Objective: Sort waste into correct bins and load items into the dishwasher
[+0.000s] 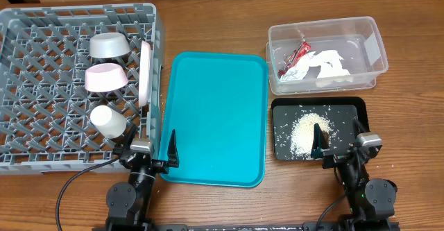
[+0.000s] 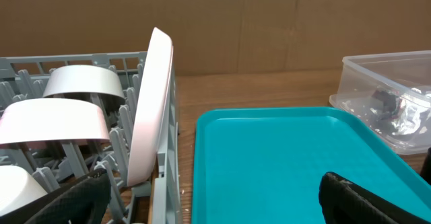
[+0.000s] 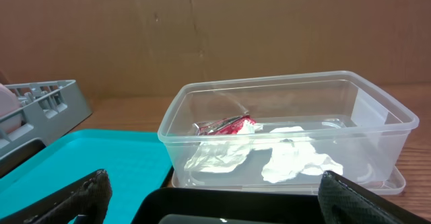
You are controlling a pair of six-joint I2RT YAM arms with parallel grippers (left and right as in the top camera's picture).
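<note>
The grey dish rack [image 1: 41, 85] holds a whitish-grey bowl [image 1: 109, 46], a pink bowl [image 1: 105, 77], a white cup [image 1: 109, 120] and a white plate [image 1: 145, 71] on edge [image 2: 151, 109]. The clear tub [image 1: 361, 30] holds the red wrapper [image 1: 295, 54] and the white napkin [image 1: 329, 63], also in the right wrist view [image 3: 225, 125]. The black tray [image 1: 350, 109] holds rice [image 1: 306, 128]. My left gripper [image 1: 150, 146] is open and empty at the rack's near right corner. My right gripper [image 1: 340, 144] is open and empty over the black tray's near edge. Chopsticks are out of view; the brown lump is in the black tray.
An empty teal serving tray [image 1: 215, 113] lies between the rack and the bins, also in the left wrist view [image 2: 283, 157]. A brown cardboard wall stands behind the table. Bare wood runs along the table's front edge beside both arm bases.
</note>
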